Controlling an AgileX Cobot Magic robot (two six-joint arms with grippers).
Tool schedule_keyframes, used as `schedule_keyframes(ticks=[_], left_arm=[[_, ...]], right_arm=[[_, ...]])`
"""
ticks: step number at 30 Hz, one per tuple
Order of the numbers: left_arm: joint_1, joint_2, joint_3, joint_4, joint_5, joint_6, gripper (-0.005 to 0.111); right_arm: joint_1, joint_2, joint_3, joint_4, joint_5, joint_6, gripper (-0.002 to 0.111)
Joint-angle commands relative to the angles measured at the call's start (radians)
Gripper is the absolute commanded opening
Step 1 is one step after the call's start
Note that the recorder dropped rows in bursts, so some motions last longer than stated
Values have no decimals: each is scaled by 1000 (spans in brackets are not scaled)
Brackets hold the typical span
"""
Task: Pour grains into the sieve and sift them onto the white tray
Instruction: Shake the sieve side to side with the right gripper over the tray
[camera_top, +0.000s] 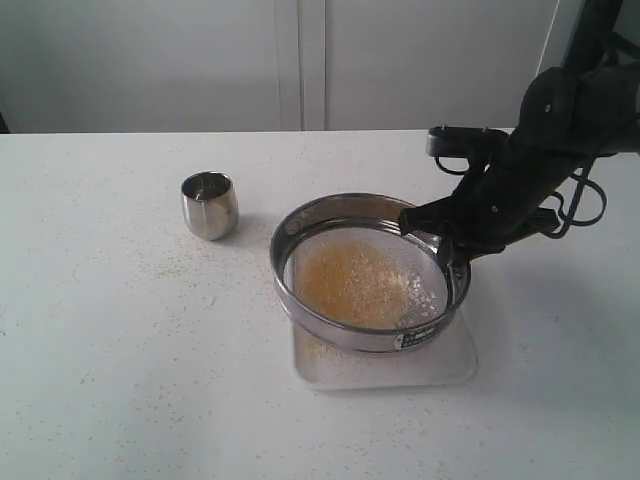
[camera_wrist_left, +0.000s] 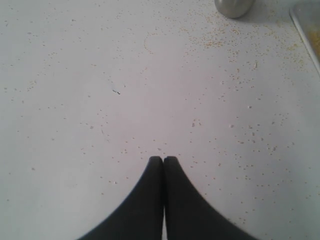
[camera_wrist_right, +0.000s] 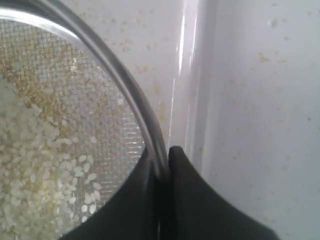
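Note:
The round steel sieve (camera_top: 362, 328) hangs tilted just above the white tray (camera_top: 440, 366), with yellow and whitish grains (camera_top: 362, 282) on its mesh. My right gripper (camera_top: 447, 240) is shut on the sieve's rim at its right side; in the right wrist view the rim (camera_wrist_right: 127, 87) runs between the two black fingers (camera_wrist_right: 200, 200), with whitish grains (camera_wrist_right: 35, 165) on the mesh and the tray's edge (camera_wrist_right: 192, 85) beside it. My left gripper (camera_wrist_left: 163, 159) is shut and empty over the bare table, out of the exterior view.
A small steel cup (camera_top: 209, 205) stands upright on the table left of the sieve; its base (camera_wrist_left: 232, 6) shows in the left wrist view. Loose grains are scattered over the white table (camera_top: 120, 330). A white wall rises behind the table.

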Motion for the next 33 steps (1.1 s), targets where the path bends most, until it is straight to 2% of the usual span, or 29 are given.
schedule_keyframes(ticks=[1,6,8,11,12,16,17,21,23,26,27,30,31,33], left_arm=[[4,-7,1,-2,4,2,0],[4,-7,1,-2,4,2,0],[4,-7,1,-2,4,2,0],[4,-7,1,-2,4,2,0],[4,-7,1,-2,4,2,0],[4,-7,1,-2,4,2,0],[4,-7,1,-2,4,2,0],[4,-7,1,-2,4,2,0],[4,-7,1,-2,4,2,0],[4,-7,1,-2,4,2,0],[4,-7,1,-2,4,2,0],[4,-7,1,-2,4,2,0],[4,-7,1,-2,4,2,0],[4,-7,1,-2,4,2,0]], right_arm=[[-4,4,-4,16,-219,8,0],[-4,-11,-4,-25,44,8,0],[-4,-11,-2,-11,0,17,0],[-4,1,-2,11,-235,35,0],[-4,3,-2,14,-240,39,0],[-4,-18,-2,-21,42,52,0],[-4,-18,0,-30,52,54,0],[-4,2,0,-23,-232,81,0],[-4,5,-5,-18,-210,106,0],[-4,-16,3,-55,8,101,0],[-4,-18,11,-69,4,101,0],[-4,-2,33,-62,-276,109,0],[-4,9,30,-62,-288,134,0],[-4,9,11,-62,-164,171,0]])
